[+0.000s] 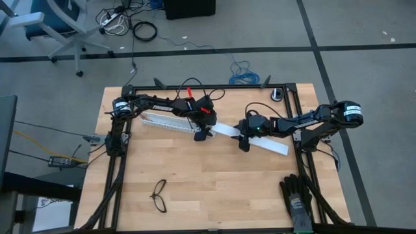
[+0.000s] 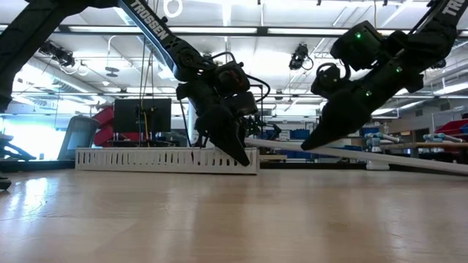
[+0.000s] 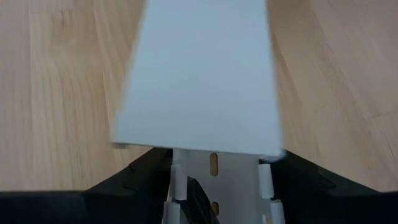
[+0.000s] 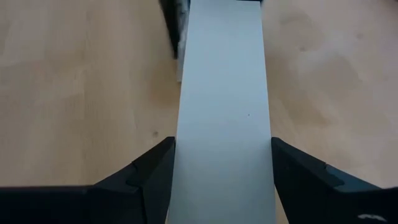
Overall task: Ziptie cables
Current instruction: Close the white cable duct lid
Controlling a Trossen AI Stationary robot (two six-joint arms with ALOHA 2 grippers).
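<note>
Slotted white cable duct (image 1: 168, 123): lies on the wooden tabletop (image 1: 195, 188), upper centre of the high view, running diagonally.

Flat white cover strip (image 1: 260, 140): extends from the duct's end toward centre right, one end raised off the tabletop in the low view.

Left hand (image 1: 201, 134): at the duct's end, fingers astride the duct; closed on it and holding it.

Right hand (image 1: 244, 143): fingers either side of the strip, gripping it.

Looped black cable: lower left.

Black gloves (image 1: 298, 195): lower right.

Ziptie: not identifiable on the tabletop.
</note>
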